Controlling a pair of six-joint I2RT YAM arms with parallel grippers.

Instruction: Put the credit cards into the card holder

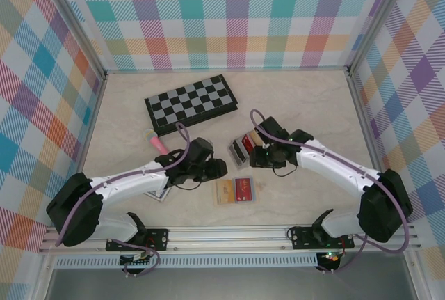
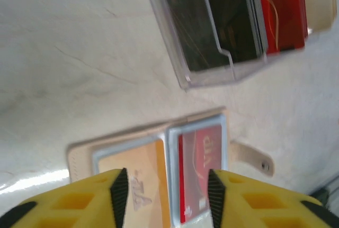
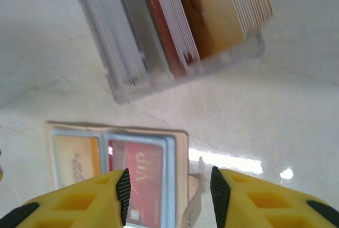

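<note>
Clear plastic card holder (image 1: 243,148) sits mid-frame in the top view, with a few credit cards (image 2: 228,21) standing in it. Just below it, the tan wallet (image 2: 79,155) lies open with a gold card (image 2: 140,174) and a red card (image 2: 204,167) inside. The left gripper (image 2: 164,191) and right gripper (image 3: 168,196) both hover over the wallet, jaws apart, gripping nothing.
</note>
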